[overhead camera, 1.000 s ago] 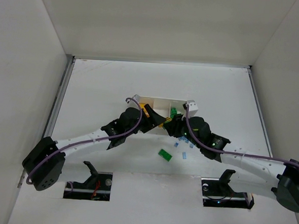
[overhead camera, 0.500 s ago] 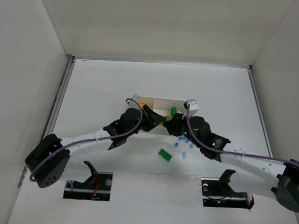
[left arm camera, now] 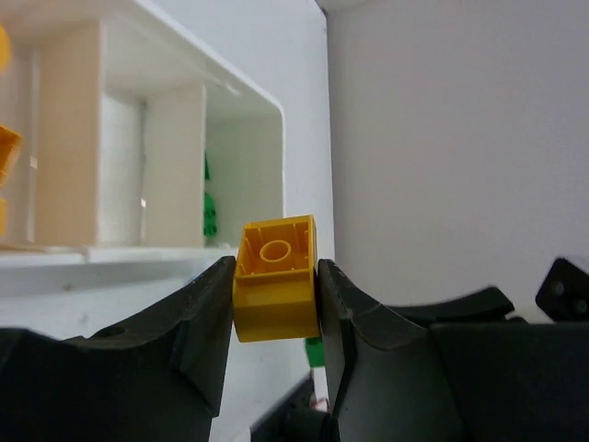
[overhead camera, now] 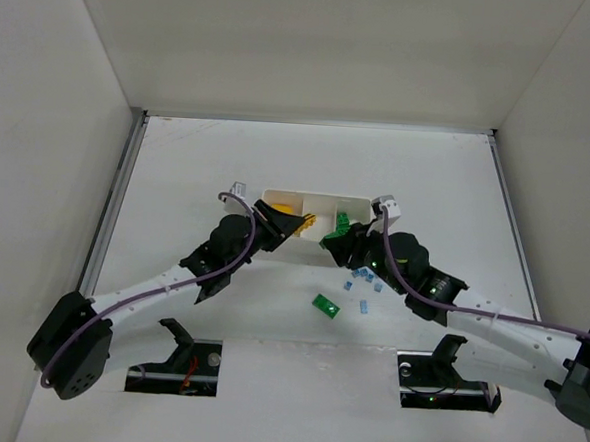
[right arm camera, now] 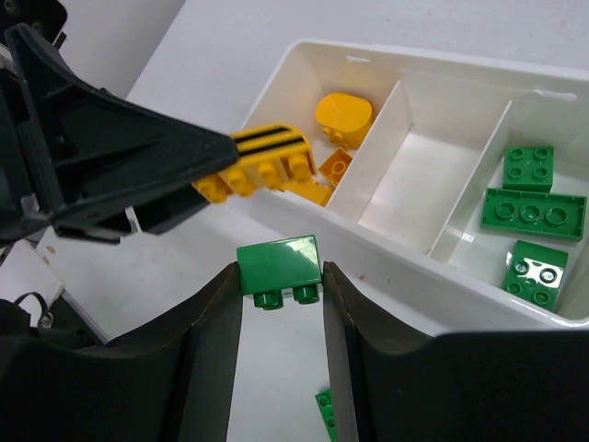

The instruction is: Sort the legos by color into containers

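The white three-compartment tray [overhead camera: 317, 194] sits mid-table. In the right wrist view its [right arm camera: 433, 267] left compartment holds yellow legos [right arm camera: 342, 115], the middle one is bare, and the right one holds green legos [right arm camera: 534, 212]. My left gripper [overhead camera: 297, 222] is shut on a yellow lego [left arm camera: 274, 290] at the tray's near left edge, and this lego also shows in the right wrist view [right arm camera: 253, 170]. My right gripper [overhead camera: 332, 239] is shut on a green lego [right arm camera: 280, 267] just in front of the tray.
A green lego [overhead camera: 324, 304] and a few light blue legos [overhead camera: 362, 276] lie on the table in front of the tray, under the right arm. White walls close in the table on three sides.
My left arm has drawn back to the left with the yellow lego, uncovering the tray. My right arm has risen slightly, still holding the green lego.
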